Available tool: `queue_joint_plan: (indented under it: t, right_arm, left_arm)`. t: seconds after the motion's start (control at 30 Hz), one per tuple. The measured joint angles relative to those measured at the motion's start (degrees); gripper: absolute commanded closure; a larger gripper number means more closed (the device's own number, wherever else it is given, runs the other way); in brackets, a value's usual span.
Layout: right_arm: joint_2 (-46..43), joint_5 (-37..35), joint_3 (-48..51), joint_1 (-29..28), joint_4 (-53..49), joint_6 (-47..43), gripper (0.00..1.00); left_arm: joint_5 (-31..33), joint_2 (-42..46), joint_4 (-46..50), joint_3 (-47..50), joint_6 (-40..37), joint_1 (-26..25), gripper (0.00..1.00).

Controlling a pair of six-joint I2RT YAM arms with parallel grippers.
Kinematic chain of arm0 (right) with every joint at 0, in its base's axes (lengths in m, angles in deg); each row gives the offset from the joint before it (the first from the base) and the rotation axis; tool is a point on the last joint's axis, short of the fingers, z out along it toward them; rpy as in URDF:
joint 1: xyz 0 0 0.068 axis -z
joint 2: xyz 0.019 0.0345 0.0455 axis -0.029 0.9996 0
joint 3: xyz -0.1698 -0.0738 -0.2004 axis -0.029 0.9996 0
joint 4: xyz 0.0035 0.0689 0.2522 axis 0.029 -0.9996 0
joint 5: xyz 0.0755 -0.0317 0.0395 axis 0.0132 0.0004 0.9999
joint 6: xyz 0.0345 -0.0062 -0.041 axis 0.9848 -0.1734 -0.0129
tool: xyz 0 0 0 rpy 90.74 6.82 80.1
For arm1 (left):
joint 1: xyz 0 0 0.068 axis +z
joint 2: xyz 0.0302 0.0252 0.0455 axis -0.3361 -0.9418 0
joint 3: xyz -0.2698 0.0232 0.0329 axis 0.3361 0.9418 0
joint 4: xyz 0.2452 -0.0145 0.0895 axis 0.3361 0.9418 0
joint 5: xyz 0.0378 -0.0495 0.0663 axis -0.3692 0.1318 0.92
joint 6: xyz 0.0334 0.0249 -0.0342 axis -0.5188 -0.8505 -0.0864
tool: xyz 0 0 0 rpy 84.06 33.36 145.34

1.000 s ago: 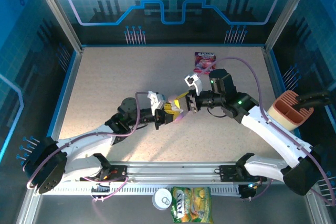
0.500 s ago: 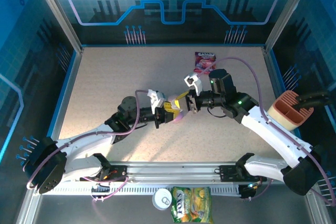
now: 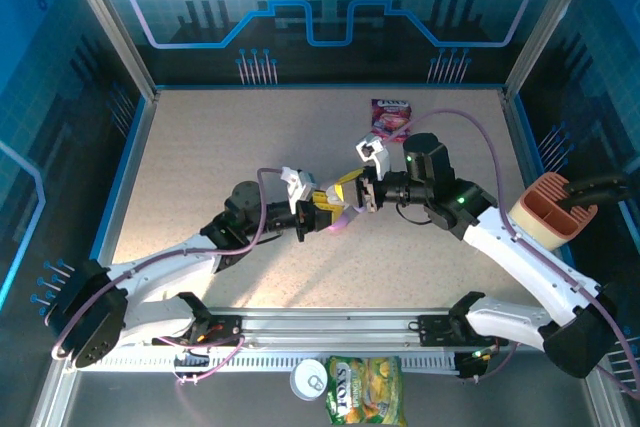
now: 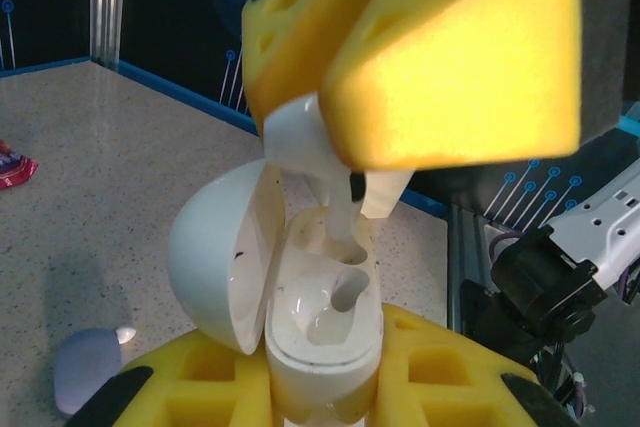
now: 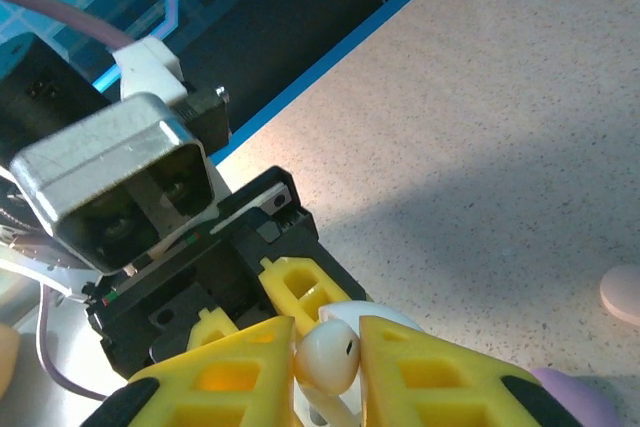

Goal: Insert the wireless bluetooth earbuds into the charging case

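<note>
White charging case (image 4: pixel 325 322) is clamped upright between the yellow foam pads of the left gripper (image 4: pixel 322 387). The jaws are closed tight on its lower body, evidently so the open top is presented steadily to the other arm. The lid (image 4: pixel 225 252) is hinged back to the left, so both sockets are exposed. White earbud (image 4: pixel 300 142) is pinched by its bulb in the right gripper (image 5: pixel 328 367), jaws closed on it, foam pressed to either side. The stem is pointed down and is seen just entering or touching the far socket. This hold by the bulb is judged deliberate, since it leaves the stem free to be guided in. Full seating is not yet reached, as most of the bud is seen above the rim. Both grippers are met above the middle of the table (image 3: pixel 220 147), and the case is kept off the surface. A lavender case (image 4: pixel 85 387) is left lying on the table close by, apart from the work. No brand or mark is seen on the white case; only a small dark dot is noted on the bud. Lettering is present on the red packet (image 3: pixel 390 117) at the far side and on the green-yellow snack bag (image 3: pixel 365 387) beside a can (image 3: pixel 310 379) at the near edge, but it is too small to be read reliably.
</note>
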Motion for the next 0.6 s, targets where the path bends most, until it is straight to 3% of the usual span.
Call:
queue_joint_plan:
  t: [0.6]
  right_arm:
    - [-0.3,-4.6,4.4,-1.0,11.3,6.7,0.80]
  left_arm:
    - [6.7,-1.4,-3.0,0.0,0.0,0.0,0.84]
